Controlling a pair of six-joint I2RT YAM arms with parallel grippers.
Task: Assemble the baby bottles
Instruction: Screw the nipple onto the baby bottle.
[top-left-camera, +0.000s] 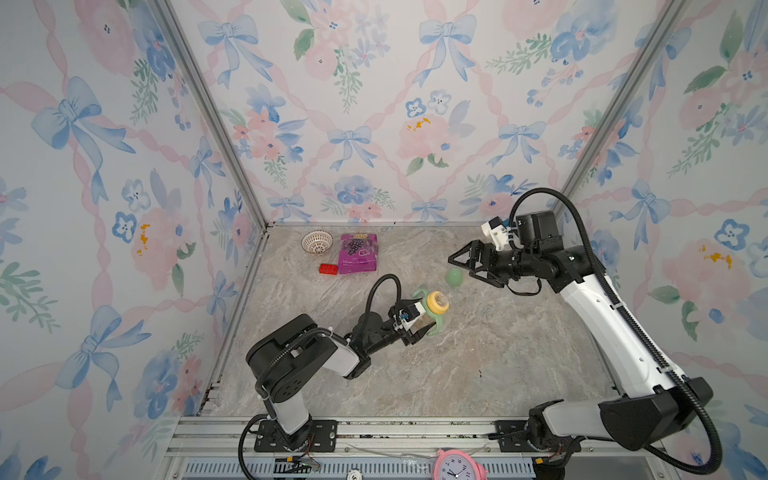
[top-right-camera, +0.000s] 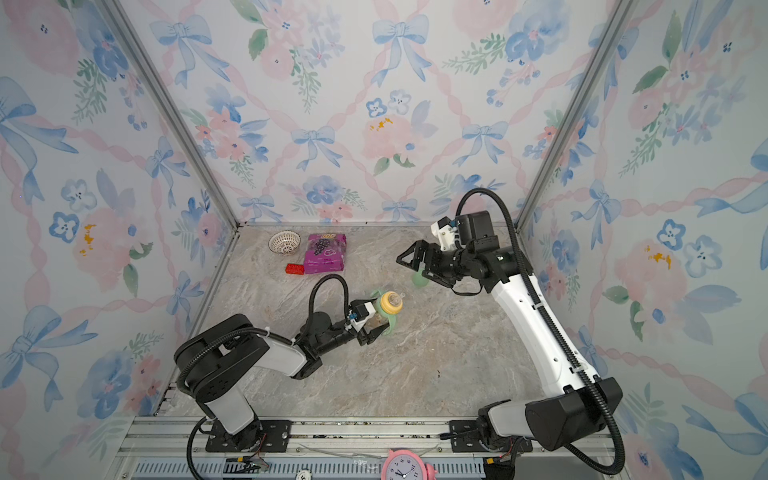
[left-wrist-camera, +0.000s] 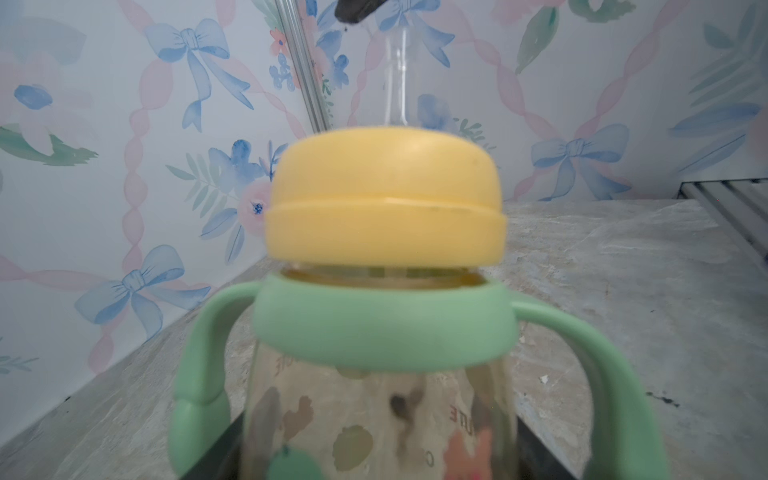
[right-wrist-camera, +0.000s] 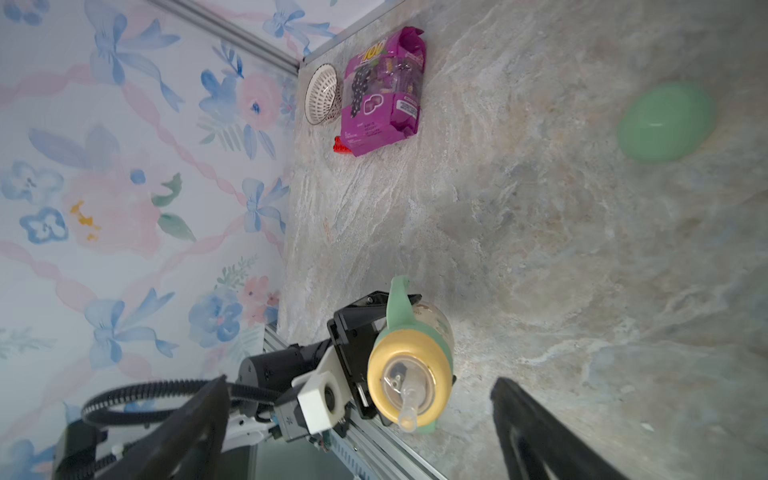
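Top views, both: near the table (top-left-camera: 457, 374) centre, baby bottle (top-left-camera: 432, 311) with yellow ring (top-left-camera: 436, 302), body clamped in left gripper (top-left-camera: 420, 326); wide-open, empty right gripper (top-left-camera: 461, 268) near mint dome cap (top-left-camera: 454, 276); left wrist: ring above green collar (left-wrist-camera: 386, 328); right wrist: cap well apart from bottle.

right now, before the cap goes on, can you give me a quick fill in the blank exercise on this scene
1. The ring on the baby bottle, above its mint-green collar, is ____.
2. The mint-green dome cap lies on the ____, off the bottle.
3. The right gripper stands ____ and holds nothing.
4. The toy brick beside the purple packet is ____.
Missing words: yellow; table; open; red.
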